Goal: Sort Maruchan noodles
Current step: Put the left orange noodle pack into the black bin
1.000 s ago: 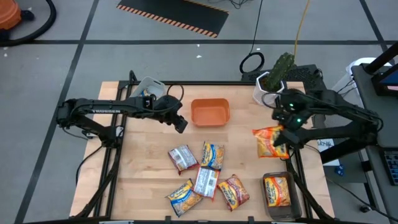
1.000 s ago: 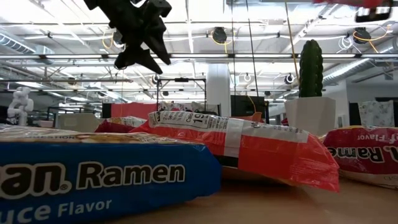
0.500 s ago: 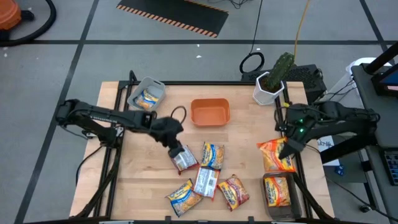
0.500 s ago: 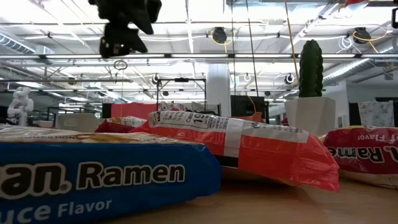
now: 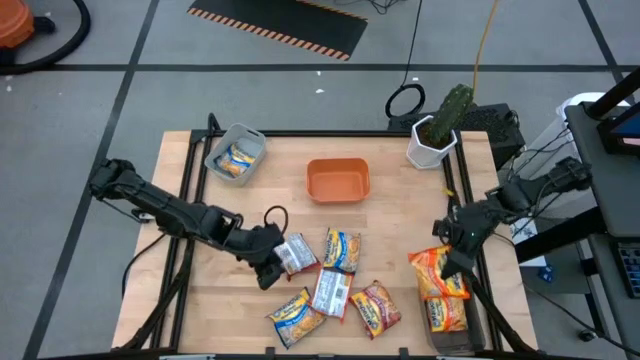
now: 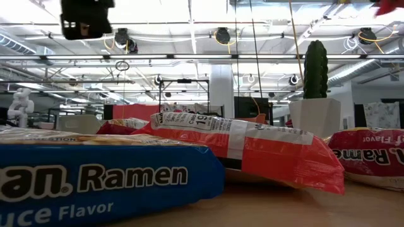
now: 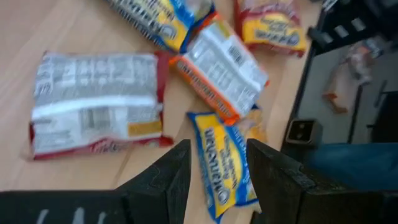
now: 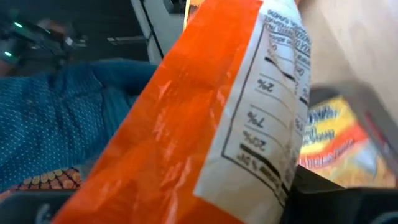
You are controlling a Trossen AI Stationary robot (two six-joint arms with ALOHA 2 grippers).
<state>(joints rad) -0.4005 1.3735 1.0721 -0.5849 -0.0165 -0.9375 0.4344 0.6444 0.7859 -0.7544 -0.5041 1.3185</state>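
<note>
In the right wrist view the orange packet [image 8: 186,118] fills the space in front of the right gripper [image 5: 447,262] and hides its fingers. Behind it, a yellow packet [image 8: 329,143] is blurry and cut off by the edge.

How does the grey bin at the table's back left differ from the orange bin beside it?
The grey bin holds one yellow-blue noodle packet; the orange bin holds nothing. The grey bin sits skewed to the table edge near the back left corner; the orange bin sits square, mid-table at the back. Both are small, open-topped and rectangular.
</note>
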